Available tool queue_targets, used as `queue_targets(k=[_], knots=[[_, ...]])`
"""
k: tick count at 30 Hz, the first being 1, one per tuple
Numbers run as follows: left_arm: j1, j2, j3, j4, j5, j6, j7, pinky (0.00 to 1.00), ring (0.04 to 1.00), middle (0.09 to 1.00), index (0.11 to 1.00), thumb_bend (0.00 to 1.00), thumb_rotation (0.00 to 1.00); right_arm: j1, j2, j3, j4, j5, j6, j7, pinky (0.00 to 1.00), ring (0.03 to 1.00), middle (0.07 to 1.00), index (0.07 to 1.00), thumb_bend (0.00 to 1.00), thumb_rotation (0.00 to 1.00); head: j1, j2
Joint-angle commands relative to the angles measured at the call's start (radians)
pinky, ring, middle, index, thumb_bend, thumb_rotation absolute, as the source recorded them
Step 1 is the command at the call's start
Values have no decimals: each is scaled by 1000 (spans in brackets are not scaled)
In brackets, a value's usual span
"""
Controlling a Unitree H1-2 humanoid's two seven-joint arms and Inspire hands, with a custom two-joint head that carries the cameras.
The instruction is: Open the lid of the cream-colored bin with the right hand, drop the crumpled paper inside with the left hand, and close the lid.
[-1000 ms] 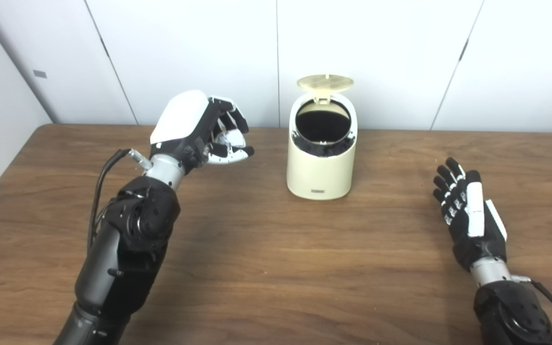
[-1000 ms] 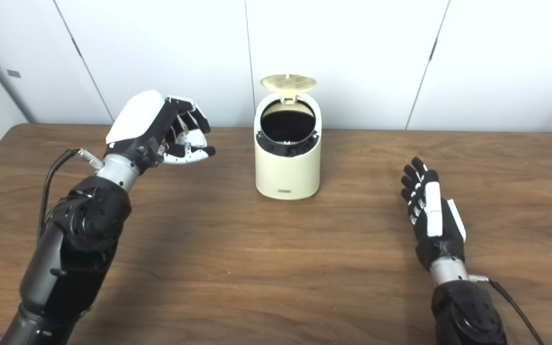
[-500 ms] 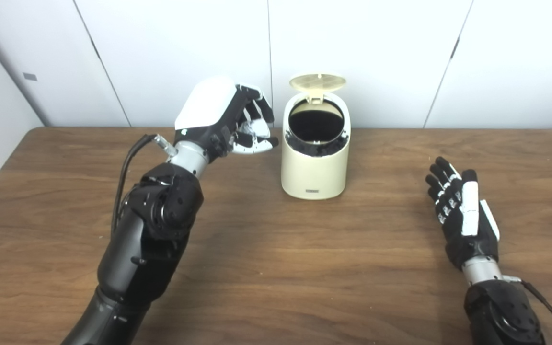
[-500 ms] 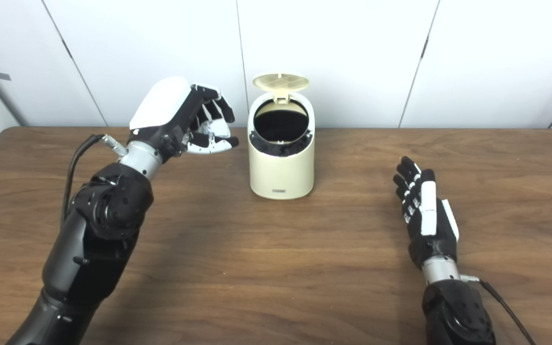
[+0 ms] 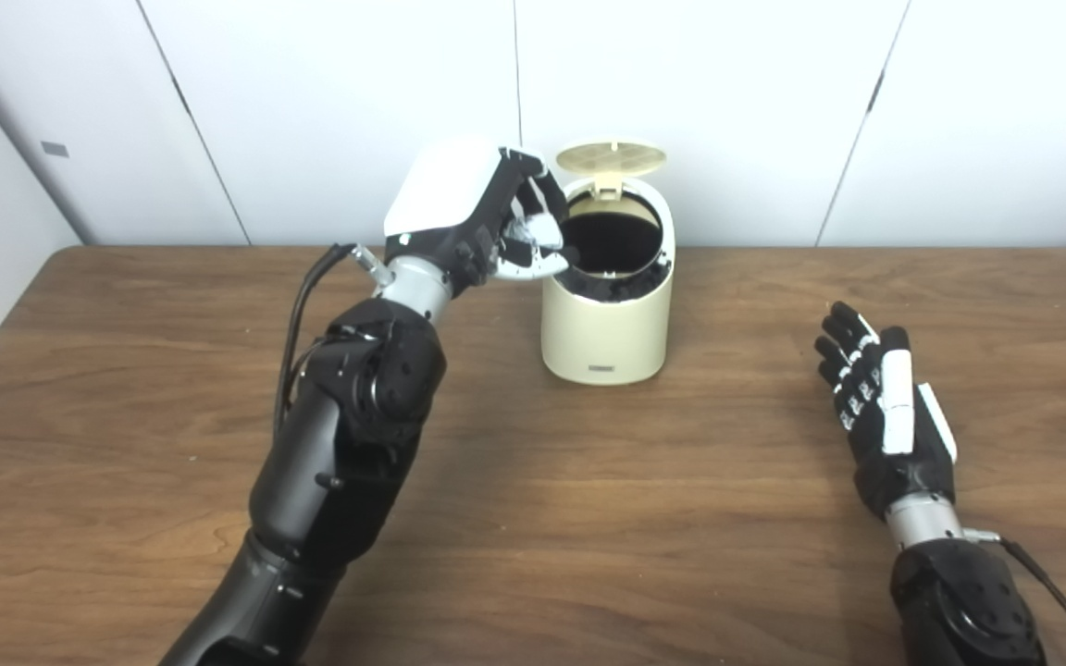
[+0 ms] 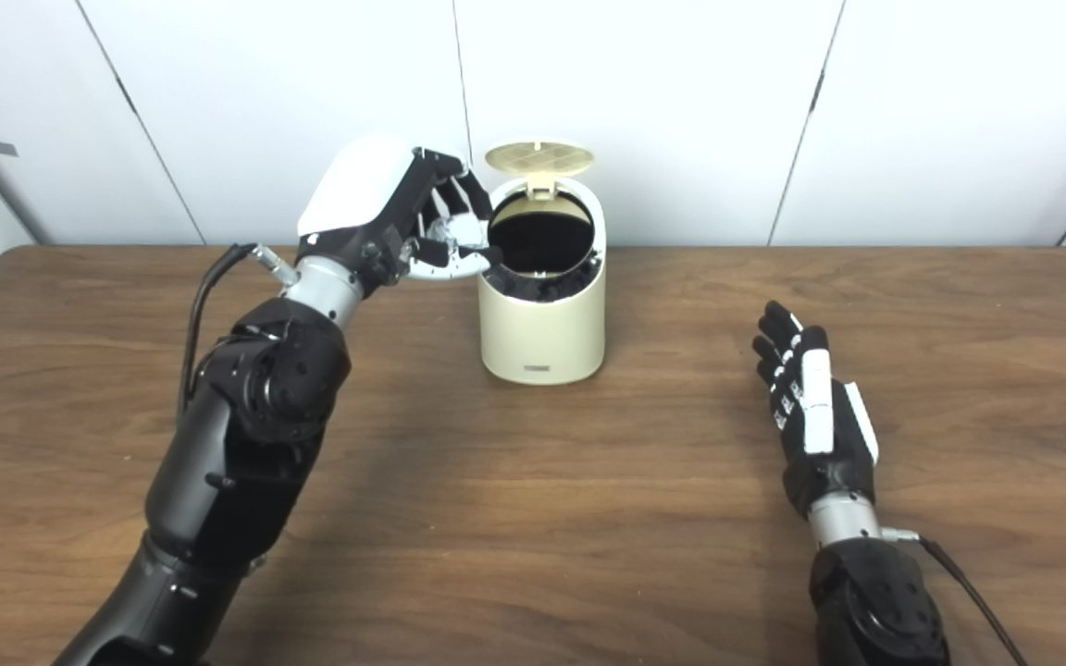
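The left hand (image 5: pixel 482 217) was curled around one crumpled paper (image 5: pixel 526 242), beside the rim of the single cream-colored bin (image 5: pixel 605 305), whose lid (image 5: pixel 611 158) stood up. The paper looked light, soft and crushable, best cupped loosely. The right hand (image 5: pixel 885 416) lay apart, fingers spread, empty

left hand (image 5: pixel 473 217) raised upper centre-left of frame, fingers curled closed, arm bent at elbow; right hand (image 5: pixel 885 421) lower right, flat, fingers spread
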Motion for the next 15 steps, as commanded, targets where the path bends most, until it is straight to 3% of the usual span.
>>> queue_targets(k=[1, 15], knots=[[-63, -6, 13, 3, 0, -41, 62, 292, 369, 490, 510, 467, 0, -28, -5, 5, -13, 6, -35, 12, 973, 945, 944, 905, 624, 1000, -1, 1], [-96, -49, -16, 113, -9, -84, 153, 264, 395, 532, 510, 464, 0, -29, -6, 25, 3, 5, -39, 21, 967, 946, 950, 913, 578, 925, -1, -12]])
